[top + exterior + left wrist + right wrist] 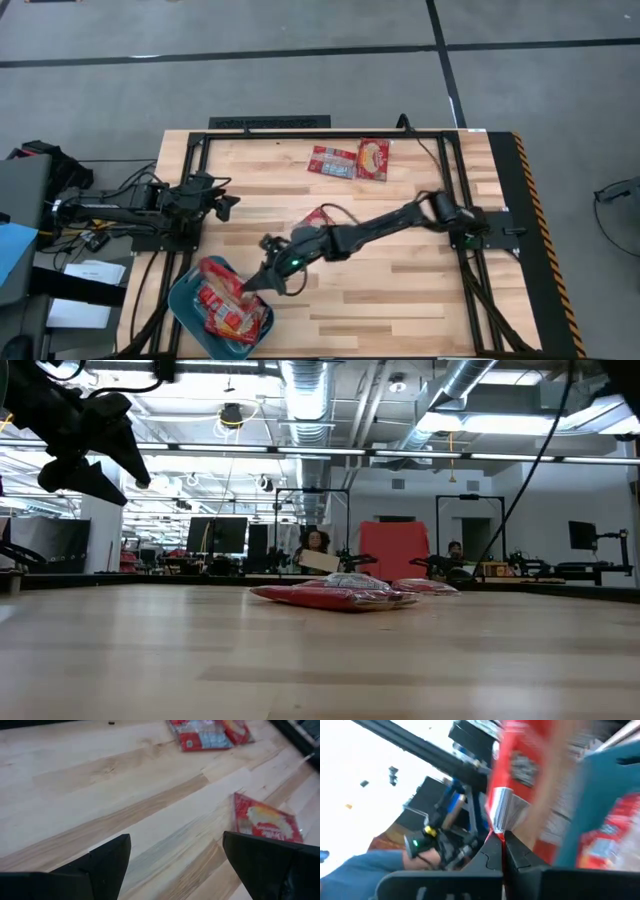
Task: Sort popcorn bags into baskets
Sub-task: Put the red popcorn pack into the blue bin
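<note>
My right gripper [258, 286] reaches across the table to the teal basket [186, 312] at the near left and is shut on a red popcorn bag [219, 277] over the basket's far part. Several red bags [238, 320] lie in the basket; they also show in the right wrist view [615, 832]. Two bags [333, 160] [374, 158] lie flat at the far middle of the table. Another bag [318, 217] lies partly under the right arm. My left gripper [175, 865] is open and empty above the table's left side [228, 206]. My right gripper pinches the bag's silvery crimped end seam [503, 814] between its two shut fingertips. The fingers point almost level from the table's right side. The bag stretches out beyond the fingertips over the basket; I cannot tell whether it rests on the bags below.
A black frame [455, 180] runs along the table's edges and both arm bases stand on it. Bare wood lies in the middle and near right [400, 300]. The low view shows the far bags [340, 593] flat on the wood and people in the room behind.
</note>
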You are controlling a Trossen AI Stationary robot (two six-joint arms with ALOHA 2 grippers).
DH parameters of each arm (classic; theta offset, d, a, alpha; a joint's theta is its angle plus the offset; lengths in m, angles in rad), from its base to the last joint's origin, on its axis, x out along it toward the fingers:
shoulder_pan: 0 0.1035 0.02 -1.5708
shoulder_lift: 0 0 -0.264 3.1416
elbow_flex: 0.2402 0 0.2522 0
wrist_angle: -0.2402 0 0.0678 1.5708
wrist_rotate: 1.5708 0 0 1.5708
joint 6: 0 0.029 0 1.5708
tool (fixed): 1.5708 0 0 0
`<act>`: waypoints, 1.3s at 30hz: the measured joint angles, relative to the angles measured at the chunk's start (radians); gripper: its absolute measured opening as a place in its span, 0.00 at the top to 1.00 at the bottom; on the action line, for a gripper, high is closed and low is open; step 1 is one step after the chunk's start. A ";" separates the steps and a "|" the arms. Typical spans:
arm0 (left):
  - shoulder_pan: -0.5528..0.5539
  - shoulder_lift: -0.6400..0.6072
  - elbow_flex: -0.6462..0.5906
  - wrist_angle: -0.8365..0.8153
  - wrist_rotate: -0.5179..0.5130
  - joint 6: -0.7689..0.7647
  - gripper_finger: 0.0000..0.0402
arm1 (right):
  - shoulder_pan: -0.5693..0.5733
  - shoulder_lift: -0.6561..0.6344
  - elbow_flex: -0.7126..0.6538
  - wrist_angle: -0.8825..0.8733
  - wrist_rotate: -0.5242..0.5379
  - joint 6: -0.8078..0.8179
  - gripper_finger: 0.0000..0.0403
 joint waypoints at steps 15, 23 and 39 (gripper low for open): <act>0.000 -0.003 0.000 -0.005 0.001 0.002 0.24 | 0.004 0.437 0.524 -0.134 -0.124 0.148 0.97; 0.000 -0.003 0.000 -0.005 0.000 0.018 0.24 | -0.009 0.435 0.530 -0.369 -0.119 0.017 0.86; 0.000 -0.003 -0.001 -0.005 -0.010 0.037 0.24 | -0.073 0.429 0.529 -0.447 -0.315 0.000 0.66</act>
